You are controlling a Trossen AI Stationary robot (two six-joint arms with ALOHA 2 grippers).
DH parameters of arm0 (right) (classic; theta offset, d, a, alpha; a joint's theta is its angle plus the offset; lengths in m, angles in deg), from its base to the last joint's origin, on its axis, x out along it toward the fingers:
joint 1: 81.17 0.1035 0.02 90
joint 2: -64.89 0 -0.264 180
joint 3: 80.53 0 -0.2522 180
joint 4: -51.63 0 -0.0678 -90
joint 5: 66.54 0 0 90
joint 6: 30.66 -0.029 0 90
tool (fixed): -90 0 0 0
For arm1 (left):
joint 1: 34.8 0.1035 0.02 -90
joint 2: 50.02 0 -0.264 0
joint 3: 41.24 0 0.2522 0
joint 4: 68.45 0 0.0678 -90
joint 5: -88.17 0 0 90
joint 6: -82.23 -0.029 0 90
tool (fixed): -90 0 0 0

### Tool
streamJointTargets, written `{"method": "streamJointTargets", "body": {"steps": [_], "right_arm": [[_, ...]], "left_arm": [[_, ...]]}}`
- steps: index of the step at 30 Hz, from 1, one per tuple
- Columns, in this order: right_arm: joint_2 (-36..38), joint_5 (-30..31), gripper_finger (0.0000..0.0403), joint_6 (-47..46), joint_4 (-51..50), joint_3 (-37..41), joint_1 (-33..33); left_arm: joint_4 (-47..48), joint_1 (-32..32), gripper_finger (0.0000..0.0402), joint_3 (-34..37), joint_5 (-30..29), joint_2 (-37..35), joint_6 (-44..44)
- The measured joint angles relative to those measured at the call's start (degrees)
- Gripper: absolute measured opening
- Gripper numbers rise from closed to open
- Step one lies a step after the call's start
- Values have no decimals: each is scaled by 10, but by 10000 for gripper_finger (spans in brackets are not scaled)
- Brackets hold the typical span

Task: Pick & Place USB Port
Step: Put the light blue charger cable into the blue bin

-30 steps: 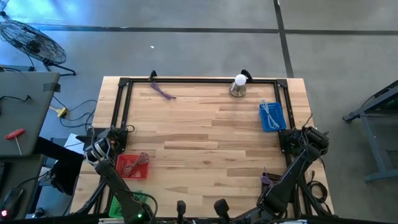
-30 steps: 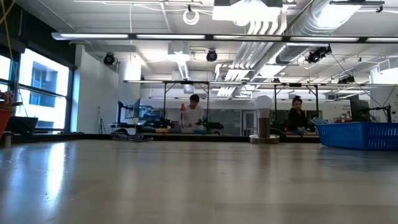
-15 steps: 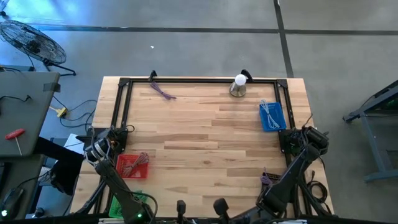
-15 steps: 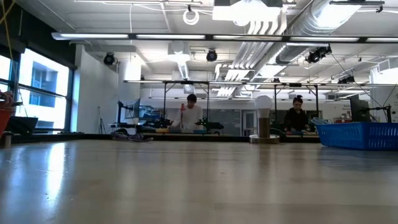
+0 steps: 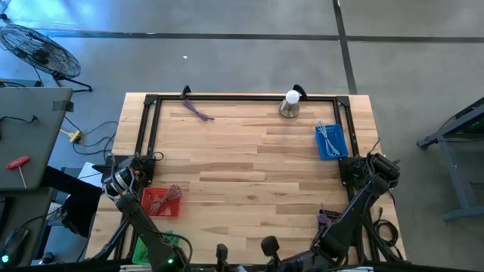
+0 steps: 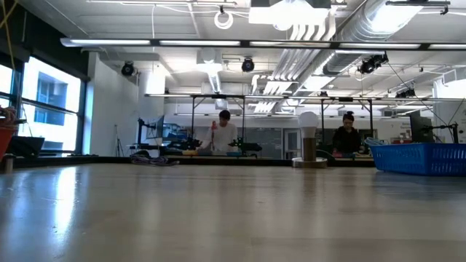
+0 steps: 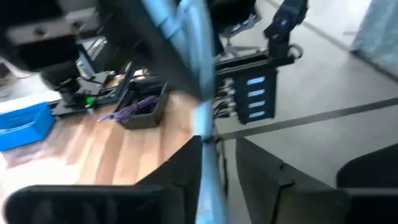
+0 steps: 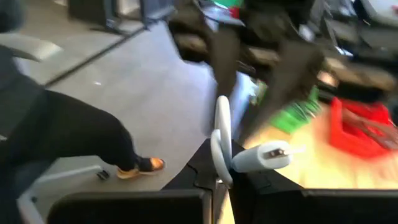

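Observation:
My right gripper (image 8: 219, 179), at the table's right side (image 5: 352, 171), is shut on a white USB cable (image 8: 221, 134) whose plug (image 8: 268, 155) juts out beside the fingers. My left gripper (image 7: 219, 143) is at the table's left side (image 5: 142, 163). It stands open, and a pale blue cable (image 7: 203, 118) runs up between its fingers, close to one of them. Neither gripper shows in the low view. My right gripper pinches the white cable between its two fingers at a bend (image 8: 217, 163) just behind the plug. The cable loops up past the fingertips and the plug points sideways. The cable is lifted clear of the table. My left gripper: I cannot tell whether either finger touches the pale blue cable.
A black frame (image 5: 151, 121) borders the table. A blue bin (image 5: 330, 141) is at the right, a dark bin with purple cables (image 5: 327, 217) at the near right, and a red bin (image 5: 161, 201) at the near left. A purple cable (image 5: 198, 110) and a lamp (image 5: 290, 104) are at the far edge.

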Motion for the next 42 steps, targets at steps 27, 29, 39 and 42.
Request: {"method": "streamJointTargets", "body": {"steps": [27,29,39,42], "right_arm": [[189,257,7,-483,-722,0,-60],[213,261,7,-507,-762,0,-81],[365,236,7,-555,-778,101,-245],[419,207,7,-575,-780,168,-303]], "left_arm": [[-3,5,201,-2,-147,0,-101],[20,9,201,-2,-177,-3,-104],[237,72,202,-2,-249,-44,-30],[348,102,202,-2,-257,-53,8]]}}
